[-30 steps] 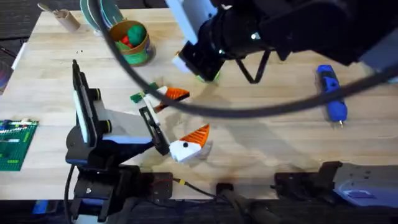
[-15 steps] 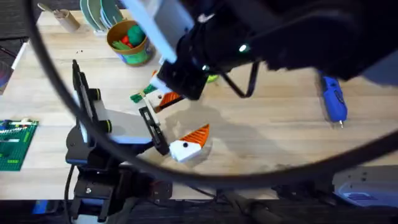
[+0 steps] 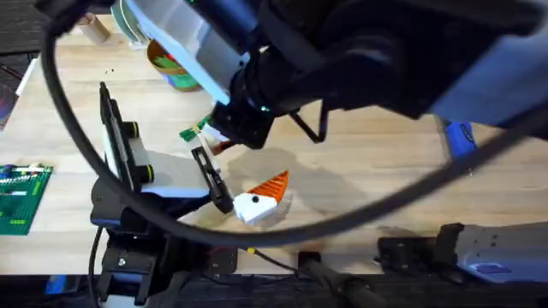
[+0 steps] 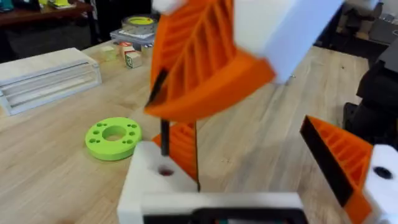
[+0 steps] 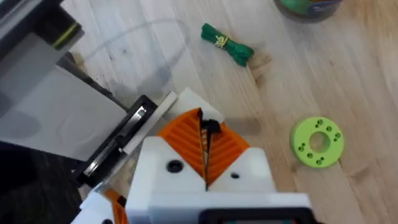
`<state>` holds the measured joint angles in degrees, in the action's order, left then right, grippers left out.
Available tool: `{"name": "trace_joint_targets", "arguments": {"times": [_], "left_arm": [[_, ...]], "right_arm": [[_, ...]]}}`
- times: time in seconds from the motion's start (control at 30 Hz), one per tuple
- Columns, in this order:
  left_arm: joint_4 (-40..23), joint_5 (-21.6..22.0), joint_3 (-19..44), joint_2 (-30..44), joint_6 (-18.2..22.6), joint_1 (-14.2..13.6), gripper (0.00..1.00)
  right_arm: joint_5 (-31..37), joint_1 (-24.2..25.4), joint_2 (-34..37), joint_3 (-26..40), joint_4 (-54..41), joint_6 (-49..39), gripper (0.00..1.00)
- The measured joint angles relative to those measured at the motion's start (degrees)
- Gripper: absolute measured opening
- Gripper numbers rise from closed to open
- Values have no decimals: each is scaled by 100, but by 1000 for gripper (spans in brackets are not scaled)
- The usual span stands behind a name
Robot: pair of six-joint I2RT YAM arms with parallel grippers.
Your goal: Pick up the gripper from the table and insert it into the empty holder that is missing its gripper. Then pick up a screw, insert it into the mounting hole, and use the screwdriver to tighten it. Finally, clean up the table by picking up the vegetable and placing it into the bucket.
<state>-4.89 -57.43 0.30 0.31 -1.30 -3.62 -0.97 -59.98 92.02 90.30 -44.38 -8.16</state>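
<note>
1. While the right gripper [image 5: 202,140] is hanging directly over the left gripper [image 4: 255,149], its ribbed orange pads are pressing together on a thin dark screw [image 4: 163,127], which is pointing down at the small round mounting hole [image 4: 166,171].
2. The left gripper's jaws are standing wide apart and gripping nothing. The orange wedge gripper [image 4: 183,146] is sitting against the white holder [image 4: 155,186], apparently already seated.
3. Judging from this, the screw insertion is under way. The risks:
   - The screw is looking slightly off the hole, so it may be heading for the rim, where it would tip out of the pinch.
   - Downward pressure on the holder could be nudging the loose wedge out of its seat before anything is fastening it.
   - The right arm is crossing low over the left arm, so a sideways correction could be knocking the two together.
4. Materials: the holder is matte, angular printed plastic; the wedge is triangular and ridged; the table [image 3: 368,184] is pale, smooth wood grain.
5. On the overhead dial, centred on the seated wedge:
   - The slim green vegetable [image 3: 190,133], knotted at its middle, is lying at ten o'clock.
   - The yellow-rimmed bucket [image 3: 174,73] is standing at eleven o'clock.
   - The blue screwdriver [image 3: 460,139] is lying at about three o'clock, well apart.
6. A flat lime-green ring [image 5: 318,142] with small bolt holes is lying near the grippers.
</note>
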Motion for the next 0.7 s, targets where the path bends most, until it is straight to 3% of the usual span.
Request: {"name": "trace_joint_targets", "arguments": {"times": [0.7], "left_arm": [[-1,0,0,1,-2,0,992]], "right_arm": [[-105,-1,175,0,-68,0,8]]}}
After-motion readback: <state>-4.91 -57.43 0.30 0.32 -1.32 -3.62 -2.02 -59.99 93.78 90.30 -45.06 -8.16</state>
